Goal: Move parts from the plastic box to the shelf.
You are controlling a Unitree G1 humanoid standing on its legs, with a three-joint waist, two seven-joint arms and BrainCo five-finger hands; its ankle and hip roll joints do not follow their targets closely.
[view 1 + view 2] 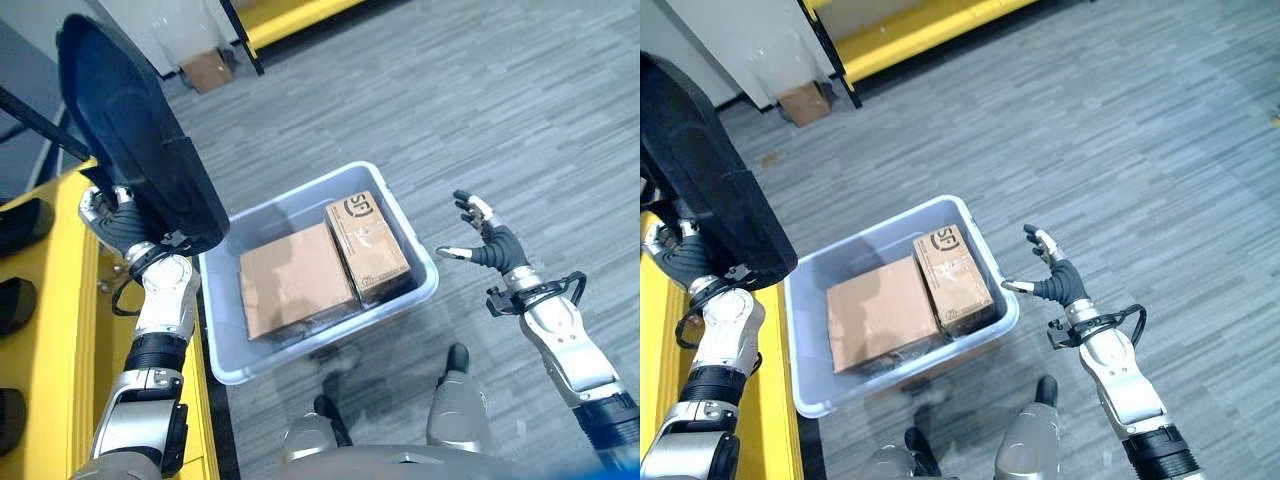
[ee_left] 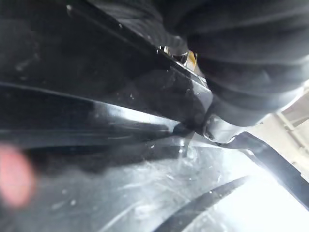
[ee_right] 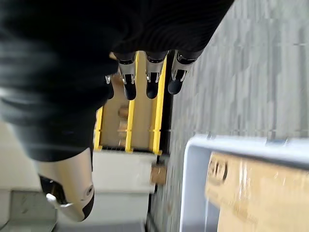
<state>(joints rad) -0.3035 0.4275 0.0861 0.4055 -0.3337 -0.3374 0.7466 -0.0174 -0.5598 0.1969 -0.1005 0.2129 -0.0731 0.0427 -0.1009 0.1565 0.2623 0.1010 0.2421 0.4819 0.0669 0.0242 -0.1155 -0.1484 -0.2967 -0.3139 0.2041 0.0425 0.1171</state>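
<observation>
Over the yellow shelf [image 1: 40, 330], the left eye view shows the left hand [image 1: 110, 215] raised against the underside of a large black moulded part [image 1: 140, 140]; whether its fingers clasp the part I cannot tell. That part looks broad, stiff and awkward rather than heavy, best borne near its middle. Two cardboard boxes [image 1: 295, 278] lie flat in the grey plastic box [image 1: 425, 285], probably rigid and easy to grip at opposite edges.

From the right eye view, the right hand [image 1: 1050, 275] hovers just beside the bin's rim, fingers spread, holding nothing, with bare floor beyond it.

Close up, the left wrist view gives glossy, scuffed black plastic, likely slippery.

Past the straight fingers [image 3: 152, 87], the right wrist view shows the bin wall and a carton.
</observation>
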